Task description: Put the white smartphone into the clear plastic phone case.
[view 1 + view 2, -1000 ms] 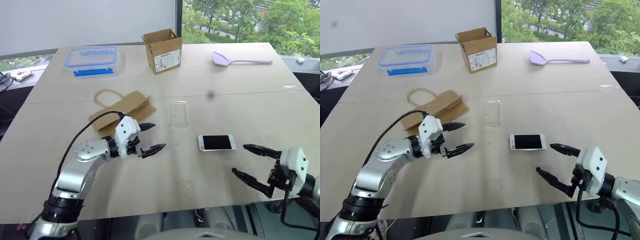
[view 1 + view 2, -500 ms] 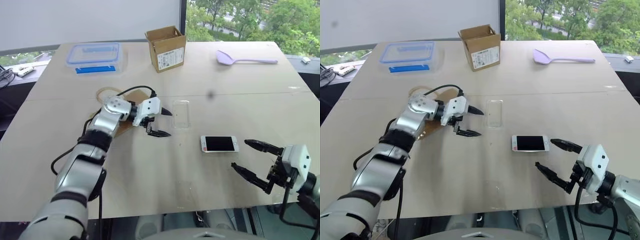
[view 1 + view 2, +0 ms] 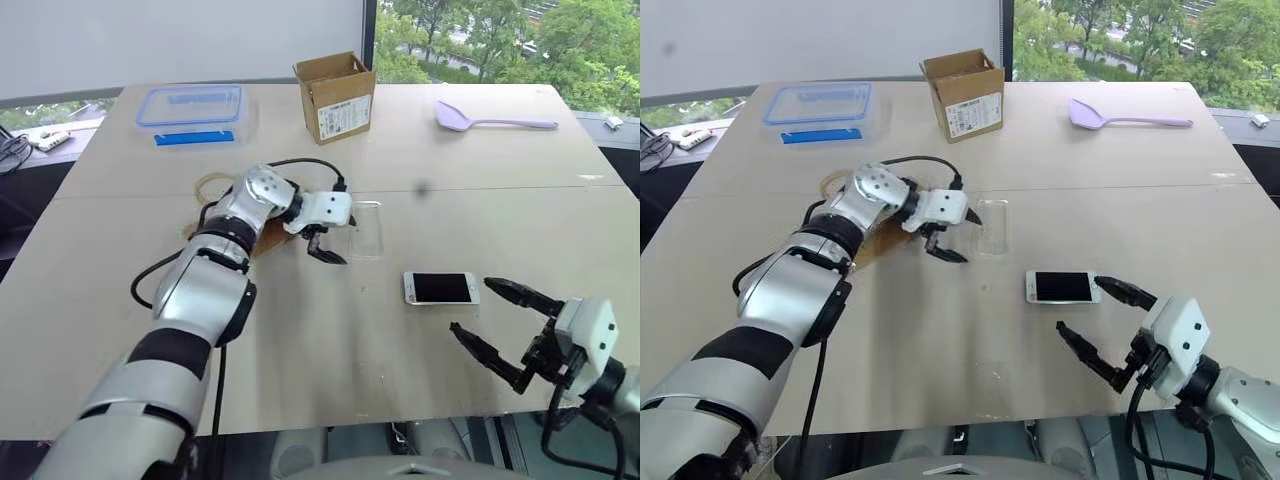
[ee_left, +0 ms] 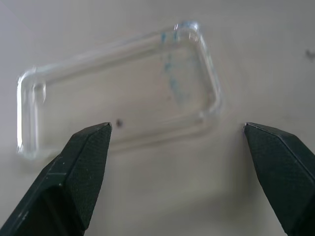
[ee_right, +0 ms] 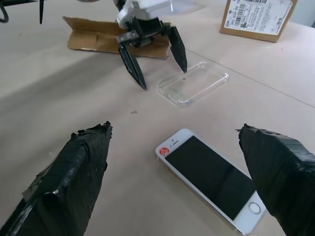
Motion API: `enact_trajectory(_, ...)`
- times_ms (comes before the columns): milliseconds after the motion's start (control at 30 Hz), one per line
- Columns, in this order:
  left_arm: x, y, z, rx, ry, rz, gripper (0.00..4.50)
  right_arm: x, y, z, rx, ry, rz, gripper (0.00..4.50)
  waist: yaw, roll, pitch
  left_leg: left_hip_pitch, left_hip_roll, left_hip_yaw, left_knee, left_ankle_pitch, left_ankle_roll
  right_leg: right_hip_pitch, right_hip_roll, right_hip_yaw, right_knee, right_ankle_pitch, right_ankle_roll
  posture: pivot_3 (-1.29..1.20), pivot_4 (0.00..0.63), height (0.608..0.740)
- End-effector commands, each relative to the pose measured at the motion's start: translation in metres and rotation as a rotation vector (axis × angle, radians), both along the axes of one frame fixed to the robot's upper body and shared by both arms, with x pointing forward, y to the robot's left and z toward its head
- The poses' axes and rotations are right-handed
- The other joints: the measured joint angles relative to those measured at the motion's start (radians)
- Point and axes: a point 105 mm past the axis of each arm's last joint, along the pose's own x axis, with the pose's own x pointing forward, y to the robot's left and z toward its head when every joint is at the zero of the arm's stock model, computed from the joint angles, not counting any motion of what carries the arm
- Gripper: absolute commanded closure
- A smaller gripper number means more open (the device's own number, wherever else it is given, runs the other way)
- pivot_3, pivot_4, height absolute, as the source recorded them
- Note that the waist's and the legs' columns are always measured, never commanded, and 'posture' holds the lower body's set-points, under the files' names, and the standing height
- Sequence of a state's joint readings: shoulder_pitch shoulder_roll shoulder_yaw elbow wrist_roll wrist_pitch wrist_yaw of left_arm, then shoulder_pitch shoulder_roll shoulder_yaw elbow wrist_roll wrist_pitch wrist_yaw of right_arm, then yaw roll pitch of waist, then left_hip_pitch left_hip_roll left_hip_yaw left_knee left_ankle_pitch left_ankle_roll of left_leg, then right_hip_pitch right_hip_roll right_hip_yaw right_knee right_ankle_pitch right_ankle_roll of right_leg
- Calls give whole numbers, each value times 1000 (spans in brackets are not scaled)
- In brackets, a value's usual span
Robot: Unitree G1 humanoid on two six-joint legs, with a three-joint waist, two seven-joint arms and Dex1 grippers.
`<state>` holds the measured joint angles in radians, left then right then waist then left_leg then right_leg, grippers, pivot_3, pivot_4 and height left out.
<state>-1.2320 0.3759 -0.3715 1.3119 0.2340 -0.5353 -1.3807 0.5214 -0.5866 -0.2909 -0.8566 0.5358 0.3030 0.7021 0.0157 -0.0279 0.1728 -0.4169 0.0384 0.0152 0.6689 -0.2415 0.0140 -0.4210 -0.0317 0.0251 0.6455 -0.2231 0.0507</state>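
Left wrist view shows you the left claw (image 4: pixel 177 130) spread wide just beside the clear plastic phone case (image 4: pixel 118 88), apart from it. Your right claw (image 3: pixel 497 323) gapes empty near the white smartphone (image 3: pixel 441 288) on the bench (image 3: pixel 500 200).

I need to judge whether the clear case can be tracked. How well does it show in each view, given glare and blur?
Left eye view: the clear plastic phone case is faint, only glossy edges. Left wrist view: its rim is soft and hazy. Right wrist view: outline crisper against the table.
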Motion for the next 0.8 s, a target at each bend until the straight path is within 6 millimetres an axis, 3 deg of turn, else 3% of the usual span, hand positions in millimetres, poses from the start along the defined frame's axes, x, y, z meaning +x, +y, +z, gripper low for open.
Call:
enact_trajectory(33, 5, -7, 3, -3, -65, -4, 62, -3, 4, 9, -3, -39, -3, 0, 1, 0, 0, 1, 0, 0, 0, 0, 0, 1, 0, 0, 0, 0, 0, 0, 150, 740)
enact_trajectory(100, 5, -8, 1, 6, -69, -2, 62, -3, 6, 9, -1, -39, -5, 0, 2, 0, 0, 2, 0, -1, 1, 0, 0, 3, 0, 0, 0, -1, 0, 0, 150, 740)
enact_trajectory(200, 5, -7, -3, 32, -67, -6, 830, -2, 7, 10, 2, -41, -3, 0, 3, 0, -1, 3, -1, -2, 3, 0, 0, 5, 0, 0, 0, -1, -1, 0, 150, 740)
enact_trajectory(333, 6, -8, -5, 22, -24, 36, 2589, 0, 6, 10, -2, -42, 1, 0, 2, 0, -1, 3, -1, -2, 6, 0, 1, 8, 0, 0, 1, -1, -1, 0, 150, 740)
enact_trajectory(400, 5, -9, -4, -16, 40, 77, 3713, 1, 6, 11, -3, -42, 2, 0, 0, 0, -1, 2, -1, -2, 7, 1, 1, 8, 0, 0, 2, -1, -1, 0, 150, 740)
enact_trajectory(433, 5, -10, -3, -39, 66, 95, 3926, 1, 6, 11, -5, -43, 3, 0, -1, 0, -1, 2, -1, -2, 7, 1, 1, 8, 0, 0, 2, -1, -1, 0, 150, 740)
enact_trajectory(467, 5, -10, -2, -55, 85, 106, 4453, 2, 6, 11, -6, -44, 4, 0, -1, 0, -1, 2, -1, -2, 7, 0, 1, 8, 0, 0, 2, -1, -1, 0, 150, 740)
enact_trajectory(800, -11, -5, 14, -200, 289, 48, 4453, 3, 8, 9, -10, -44, 1, 0, -3, 0, -1, 1, 0, -3, 5, 0, 1, 6, 1, 0, 2, 0, -1, 0, 150, 740)
